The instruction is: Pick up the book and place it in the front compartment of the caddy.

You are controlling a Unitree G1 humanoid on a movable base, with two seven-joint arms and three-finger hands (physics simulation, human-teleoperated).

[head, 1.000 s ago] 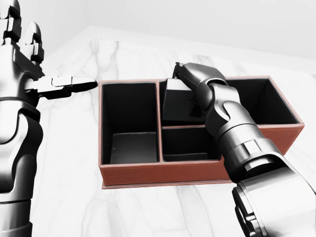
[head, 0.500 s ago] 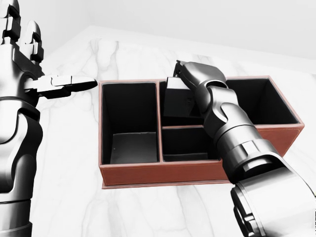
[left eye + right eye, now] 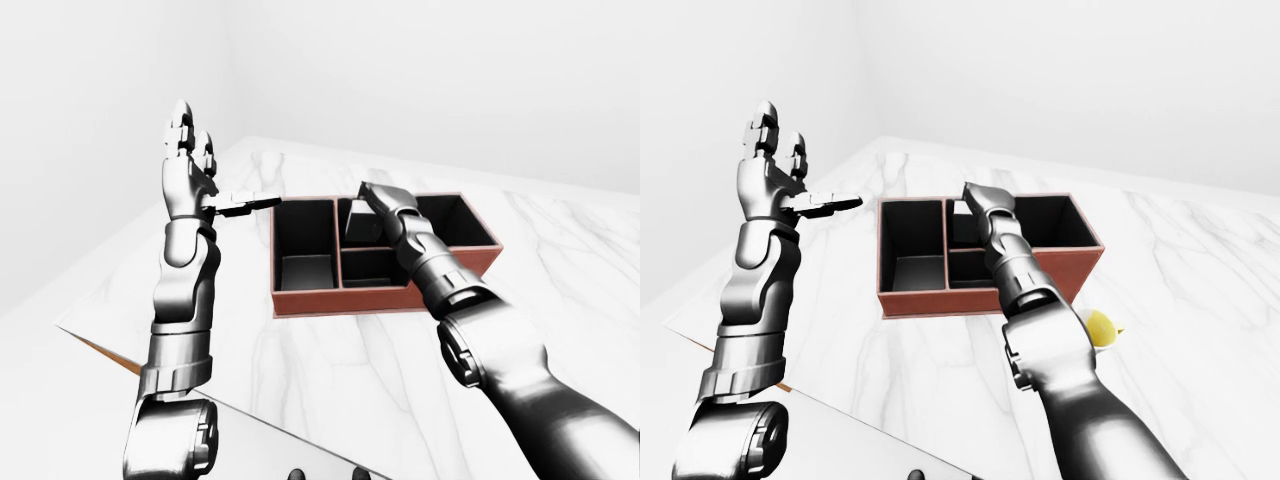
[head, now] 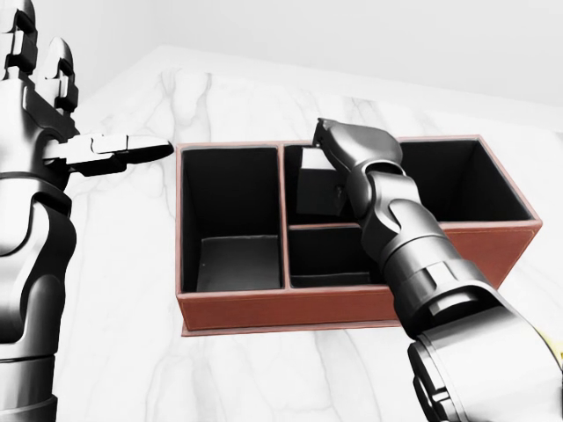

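The red-brown caddy (image 4: 264,309) lies on the white marble table and has four dark compartments. The dark book (image 4: 317,189) stands nearly upright in the upper middle compartment, against the divider. My right hand (image 4: 332,141) reaches over the caddy from the lower right and is closed on the book's top right corner; its fingertips are hidden behind the book. My left hand (image 4: 84,105) is raised at the left of the head view, open and empty, its thumb pointing at the caddy's upper left corner.
A small yellow thing (image 3: 1098,327) lies on the table just right of the caddy, partly behind my right arm. The table's near edge (image 3: 100,350) runs across the lower left of the left-eye view. Plain white walls stand behind.
The book has gone from tilted to more upright and sits lower in the upper middle compartment. My right hand has shifted slightly down. The left arm has not moved.
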